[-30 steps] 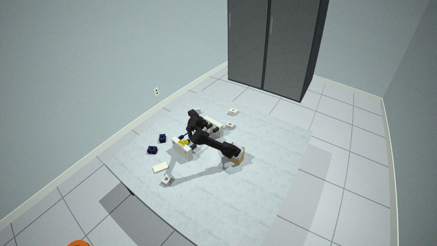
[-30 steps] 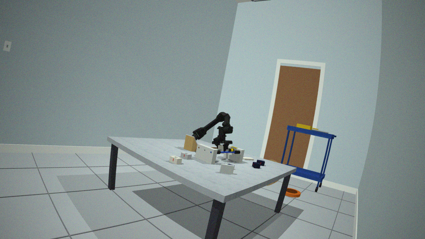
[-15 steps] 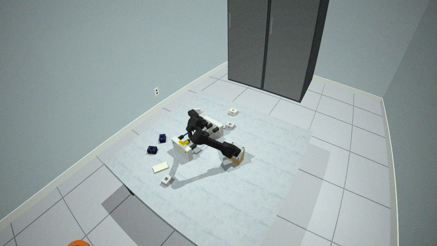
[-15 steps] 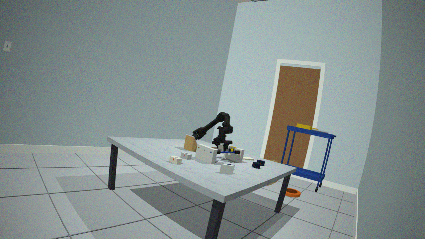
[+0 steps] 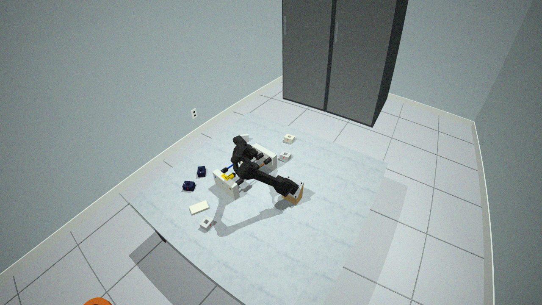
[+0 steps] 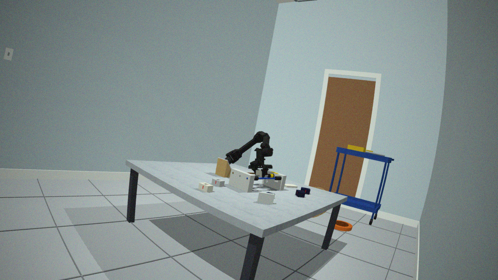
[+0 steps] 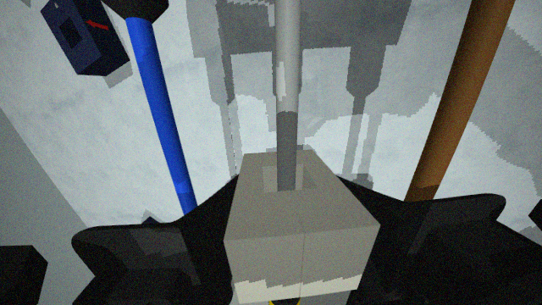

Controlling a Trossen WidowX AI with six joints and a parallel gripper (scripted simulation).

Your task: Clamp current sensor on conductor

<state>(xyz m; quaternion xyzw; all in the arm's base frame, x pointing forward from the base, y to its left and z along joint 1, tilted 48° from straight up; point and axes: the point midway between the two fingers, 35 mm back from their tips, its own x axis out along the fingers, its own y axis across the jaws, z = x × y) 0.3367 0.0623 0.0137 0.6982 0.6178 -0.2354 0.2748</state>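
Note:
In the wrist view my gripper [image 7: 279, 176] is shut on the pale grey sensor block [image 7: 296, 220], with one black finger on each side of it. The block's two halves meet at a thin seam. The grey conductor [image 7: 287, 63] runs through the block's hole. A blue conductor [image 7: 157, 106] lies to its left and a brown conductor [image 7: 461, 97] to its right. A sliver of yellow marker [image 7: 284, 302] shows under the block; a yellow label [image 5: 227, 176] sits on the near white end block [image 5: 223, 184]. The arm [image 5: 265, 177] [image 6: 259, 153] hides the sensor in the top and exterior views.
A dark blue sensor [image 7: 82, 40] [image 5: 201, 171] with a red arrow lies left of the fixture, with a second one [image 5: 188, 185] near it. White sensors [image 5: 288, 138] [image 5: 285, 156] [image 5: 206, 223] and a cream plate [image 5: 198, 206] lie around. The far white end block [image 5: 267, 153] holds the conductors' other ends.

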